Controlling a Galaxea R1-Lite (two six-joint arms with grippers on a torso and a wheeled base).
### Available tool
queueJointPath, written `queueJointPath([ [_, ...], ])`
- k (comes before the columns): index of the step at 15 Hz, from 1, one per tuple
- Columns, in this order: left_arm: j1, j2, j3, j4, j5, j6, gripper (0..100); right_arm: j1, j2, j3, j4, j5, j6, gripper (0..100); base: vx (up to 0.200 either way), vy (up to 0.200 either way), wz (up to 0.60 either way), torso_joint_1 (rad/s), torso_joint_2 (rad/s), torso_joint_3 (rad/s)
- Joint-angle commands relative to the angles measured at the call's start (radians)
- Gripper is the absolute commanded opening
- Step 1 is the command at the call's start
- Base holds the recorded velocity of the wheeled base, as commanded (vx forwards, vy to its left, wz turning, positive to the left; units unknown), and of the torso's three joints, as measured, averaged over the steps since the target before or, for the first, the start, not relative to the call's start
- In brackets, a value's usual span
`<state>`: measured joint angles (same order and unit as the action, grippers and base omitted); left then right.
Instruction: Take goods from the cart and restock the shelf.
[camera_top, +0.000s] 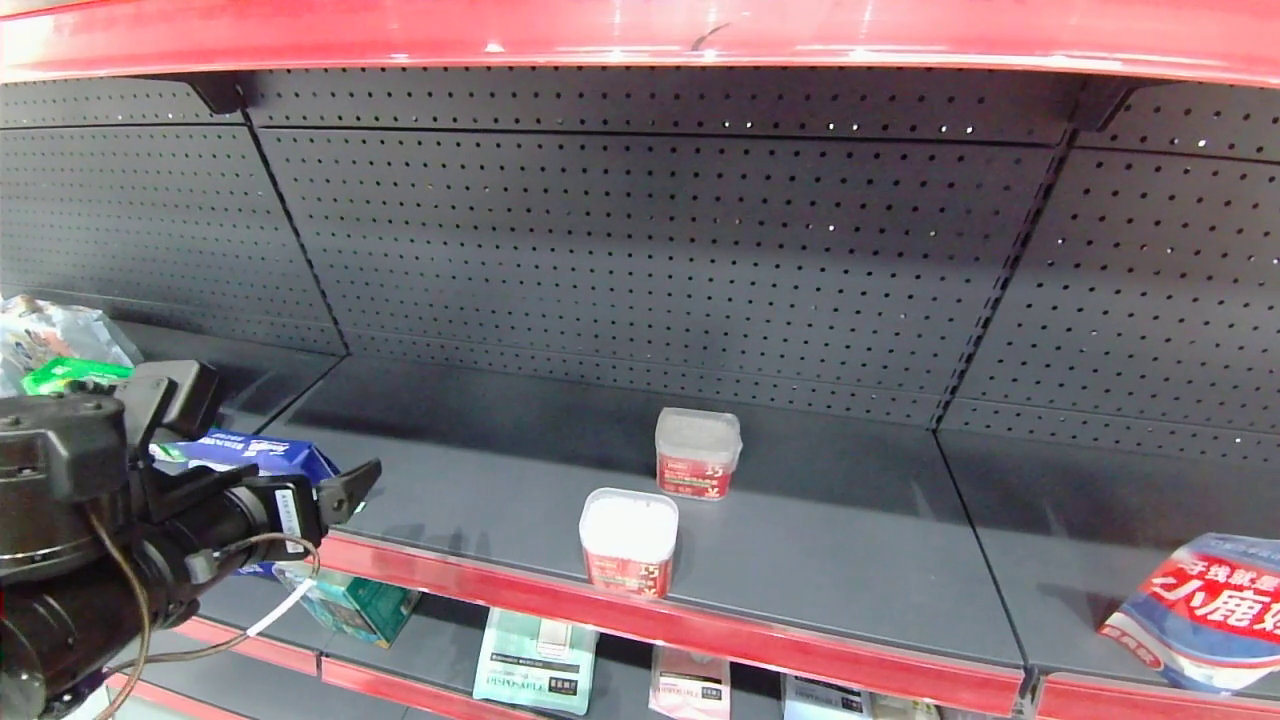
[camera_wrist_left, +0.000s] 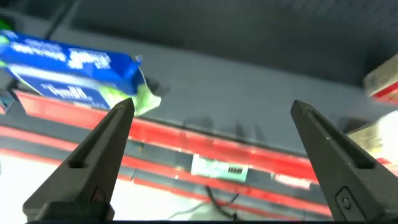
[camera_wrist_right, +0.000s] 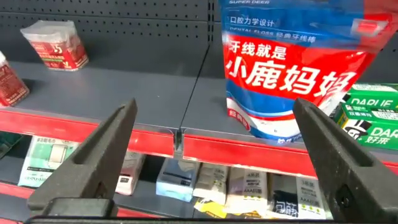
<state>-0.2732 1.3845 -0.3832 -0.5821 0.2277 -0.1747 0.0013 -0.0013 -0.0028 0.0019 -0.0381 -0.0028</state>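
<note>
- Shelf (camera_top: 820, 540): dark grey deck, perforated back panel, red strip (camera_top: 700, 630) along the front edge.
- Left hand (camera_wrist_left: 212, 107): released, fingers spread wide with nothing between them. It sits just off the front edge at the shelf's left end.
- Blue box (camera_top: 270, 455): lies flat at the front edge where the left and middle bays meet, just beyond one finger of the left hand. Cannot tell whether they touch.
- Front tub (camera_top: 628, 540): clear with a red label, upright, at the front edge of the middle bay.
- Rear tub (camera_top: 698, 452): same kind, upright, nearer the back panel, apart from the front tub.
- Right hand (camera_wrist_right: 214, 104): released, fingers wide apart and empty. It is in front of the red strip, facing the right bay.
- Pouch (camera_top: 1210, 610): blue and red, standing near the front edge of the right bay.
- Green box (camera_wrist_right: 370, 118): just beside the pouch, on the side away from the tubs.
- Packs: below the red strip, on the lower level.
</note>
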Motion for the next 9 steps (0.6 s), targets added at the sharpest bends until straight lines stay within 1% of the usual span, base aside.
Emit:
queueJointPath([
  [1, -0.001, 0.079, 0.0, -0.004, -0.001, 0.0, 100, 0.0, 0.001, 0.0, 0.001, 0.0, 0.001, 100, 0.0, 0.0, 0.0, 0.0, 0.0, 0.0],
  [2, -0.001, 0.114, -0.005, -0.005, -0.001, 0.0, 100, 0.0, 0.001, 0.0, 0.001, 0.0, 0.0, 100, 0.0, 0.0, 0.0, 0.0, 0.0, 0.0],
  [6, -0.008, 0.148, -0.008, -0.007, -0.005, 0.0, 100, 0.0, 0.001, 0.001, 0.0, 0.0, 0.003, 100, 0.0, 0.0, 0.0, 0.0, 0.0, 0.0],
  [7, -0.018, 0.154, -0.008, -0.021, -0.005, 0.0, 100, 0.0, 0.001, 0.001, 0.0, 0.0, 0.004, 100, 0.0, 0.0, -0.6, 0.012, 0.0, 0.002],
  [9, -0.023, 0.177, -0.006, -0.065, -0.004, 0.001, 100, 0.0, 0.001, 0.001, 0.0, 0.0, 0.003, 100, 0.0, 0.0, -0.6, 0.0, 0.01, 0.0],
])
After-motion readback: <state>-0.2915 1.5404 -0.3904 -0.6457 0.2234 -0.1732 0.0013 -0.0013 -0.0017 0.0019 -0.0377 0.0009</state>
